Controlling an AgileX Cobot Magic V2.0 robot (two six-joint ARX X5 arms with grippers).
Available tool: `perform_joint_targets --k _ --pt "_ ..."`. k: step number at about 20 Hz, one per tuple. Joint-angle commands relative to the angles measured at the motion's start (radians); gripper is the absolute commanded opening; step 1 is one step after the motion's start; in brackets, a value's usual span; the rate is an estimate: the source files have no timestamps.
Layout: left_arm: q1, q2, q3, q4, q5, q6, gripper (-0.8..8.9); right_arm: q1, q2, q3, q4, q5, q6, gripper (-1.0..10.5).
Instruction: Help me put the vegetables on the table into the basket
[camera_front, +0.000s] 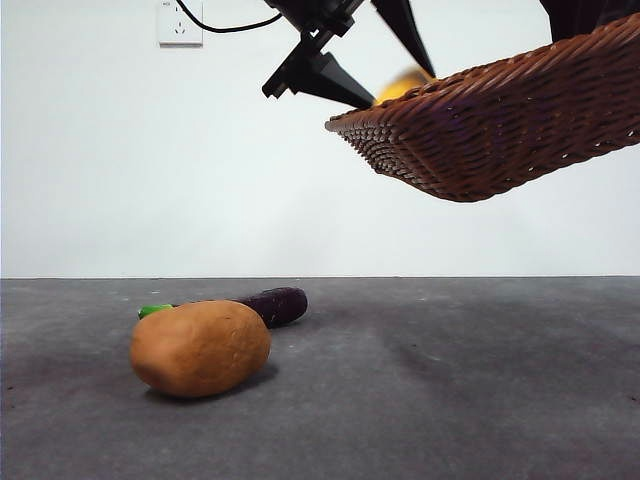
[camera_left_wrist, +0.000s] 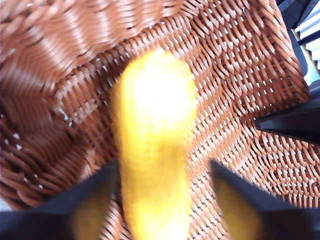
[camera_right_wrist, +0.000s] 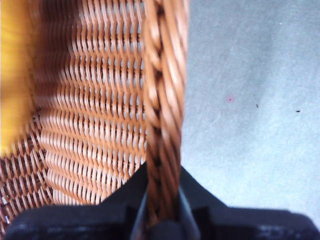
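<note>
Your right gripper (camera_right_wrist: 162, 200) is clamping the braided rim of the basket (camera_front: 500, 125) and holding it tilted well above the table (camera_front: 450, 400), low corner toward the middle of the front view. Your left gripper (camera_left_wrist: 162, 200) is hanging over the basket's inside with its jaws spread. The corn (camera_left_wrist: 155, 145) is lying between them, blurred, and neither jaw looks to be pressing on it, so I judge it released and dropping onto the weave. Its long axis is running straight out from the gripper, along the basket floor; in the front view only its yellow tip is showing above the rim.

The potato (camera_front: 200, 348) is sitting on the table, well below and off to the side of the basket. The eggplant (camera_front: 272, 305) is lying just behind it, green stem pointing away from the basket; whether the two are touching, I cannot tell. The left gripper is the free one, so you are probably sending it there next. Open table is lying all around the pair, though the potato is crowding the eggplant's near side.
</note>
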Motion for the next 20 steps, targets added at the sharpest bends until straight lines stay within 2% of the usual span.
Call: perform_joint_targets --k 1,4,7,9,11,13,17,20 --pt "0.011 0.012 -0.002 0.017 0.024 0.007 5.67 0.002 0.008 -0.009 0.006 -0.009 0.011 -0.1" --pt "0.079 -0.022 0.0 -0.034 0.185 0.08 5.66 0.0 0.009 -0.01 -0.004 0.027 0.011 -0.1" --pt "0.134 -0.09 0.0 -0.209 0.194 0.213 5.66 0.0 0.009 -0.01 -0.016 0.071 0.01 -0.1" --pt "0.151 -0.143 0.0 -0.338 0.13 0.316 5.66 0.0 0.011 -0.01 -0.005 0.07 0.008 -0.1" --pt "0.15 -0.188 0.0 -0.444 0.006 0.395 5.66 0.0 0.02 -0.01 0.012 0.069 0.008 -0.1" --pt "0.15 -0.213 0.0 -0.515 -0.068 0.425 5.66 0.0 0.032 -0.011 0.014 0.07 0.008 -0.1" --pt "0.149 -0.217 -0.008 -0.64 -0.093 0.473 5.66 -0.001 0.061 -0.012 0.014 0.07 0.006 -0.1" --pt "0.142 -0.22 -0.071 -0.666 -0.093 0.496 5.66 -0.003 0.08 -0.012 0.013 0.071 -0.021 -0.1"
